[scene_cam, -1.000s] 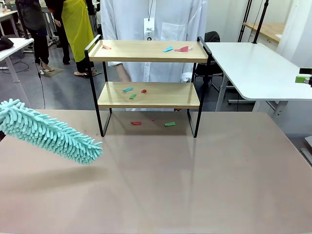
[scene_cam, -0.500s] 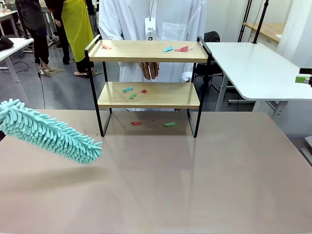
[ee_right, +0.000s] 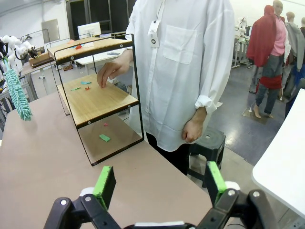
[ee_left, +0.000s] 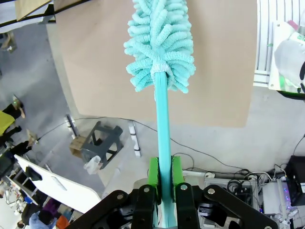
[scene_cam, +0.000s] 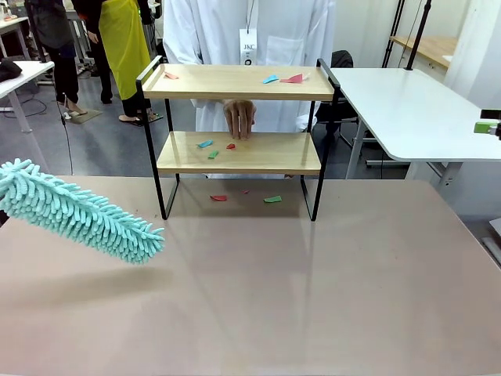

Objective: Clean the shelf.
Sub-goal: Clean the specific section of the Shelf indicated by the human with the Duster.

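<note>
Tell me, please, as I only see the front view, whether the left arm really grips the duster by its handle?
Observer: Yes. The left arm's fingers are shut on the duster, clamping its thin turquoise handle with a green pad on each side.
Operator: Thank you. How does the right arm stand?
Observer: The right arm's fingers are wide open with nothing between them, pointing towards the shelf and the person.
Operator: And the person's other hand?
Observer: That other hand hangs loosely curled at the person's side, off the shelf and holding nothing.
</note>
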